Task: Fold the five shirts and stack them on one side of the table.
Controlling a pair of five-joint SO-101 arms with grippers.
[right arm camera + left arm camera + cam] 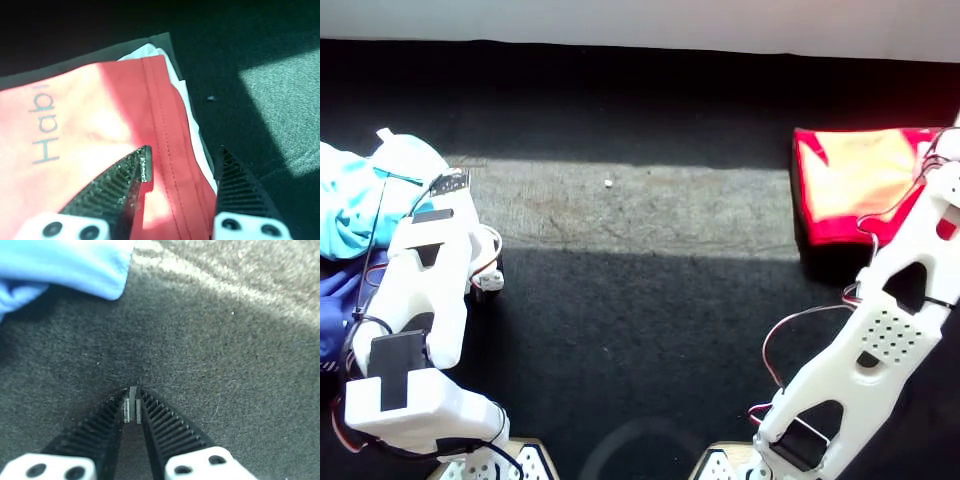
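A folded red shirt (pixel 855 185) lies on top of a stack at the table's right side; under it in the right wrist view show a white layer (pixel 192 117) and a dark one below the red shirt (pixel 90 130). My right gripper (pixel 182 160) is open just above the red shirt's edge, with nothing between its fingers. A loose heap of light blue and darker blue shirts (pixel 350 215) sits at the left edge. My left gripper (pixel 132 402) is shut and empty, low over the dark cloth, with a blue shirt (pixel 65 265) a short way beyond its tips.
The table is covered in black cloth (pixel 650 340) with a sunlit band (pixel 640 205) across its middle. A small white speck (pixel 608 183) lies in that band. The two arm bases stand at the near edge.
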